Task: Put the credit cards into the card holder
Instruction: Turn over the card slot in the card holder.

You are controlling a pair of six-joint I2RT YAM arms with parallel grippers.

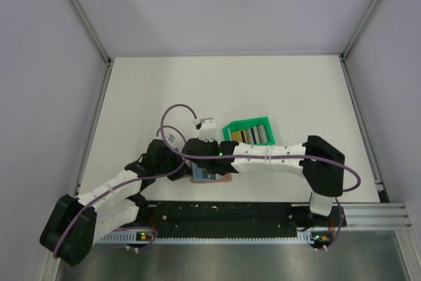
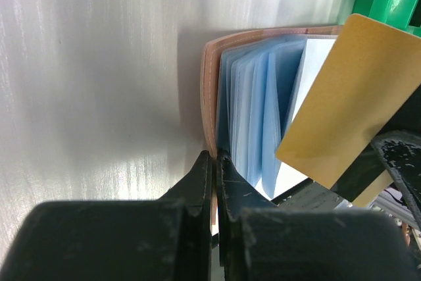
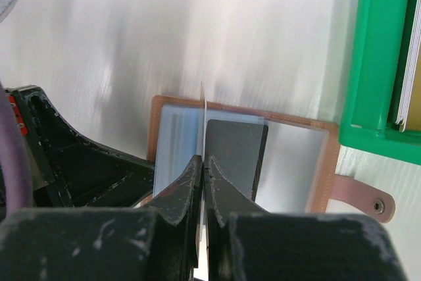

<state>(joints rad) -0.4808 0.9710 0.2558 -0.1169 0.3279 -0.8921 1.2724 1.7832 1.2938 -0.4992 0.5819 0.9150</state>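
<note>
Insertion in hand: your right gripper (image 3: 202, 162), reaching across from the right, is clamped on the yellow-gold card (image 2: 355, 97) and holds it over the open card holder (image 3: 299, 162), which lies flat on the table (image 1: 145, 97) beside the green tray (image 3: 375, 64) where more cards (image 1: 253, 136) wait. Your left gripper (image 2: 215, 159), low at the holder's edge, pinches its cover, seemingly to steady it. A black card (image 3: 237, 153) looks already sleeved. Next, you likely need to line the card's edge with a free clear sleeve and slide it in squarely
</note>
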